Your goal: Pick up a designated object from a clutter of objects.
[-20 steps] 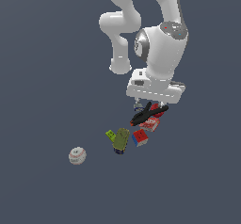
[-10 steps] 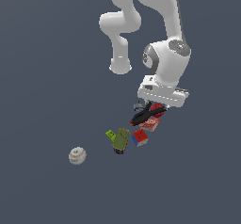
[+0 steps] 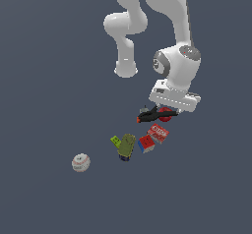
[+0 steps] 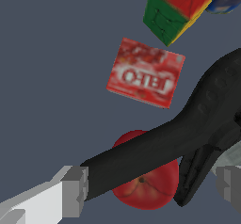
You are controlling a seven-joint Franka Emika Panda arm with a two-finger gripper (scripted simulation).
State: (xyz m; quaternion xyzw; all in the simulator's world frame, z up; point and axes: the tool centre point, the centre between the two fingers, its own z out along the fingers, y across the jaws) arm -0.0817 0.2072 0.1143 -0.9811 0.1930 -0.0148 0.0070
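OK, your hand point(image 4: 150, 190) is spread, fingers point(image 4: 70, 192) either side of the apple point(image 4: 146, 188) and not pinching it. The apple sits on the desk point(image 3: 49, 80) under the black clamp point(image 4: 188, 129), whose arm crosses over it. Red box point(image 4: 146, 72) lies just beside it, multicoloured cube point(image 4: 176, 6) next to that. Baseball point(image 3: 80, 162) well apart.

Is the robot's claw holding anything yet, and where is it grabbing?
Nothing yet. The gripper is open, its fingers straddling the red apple, with the black clamp lying across it.
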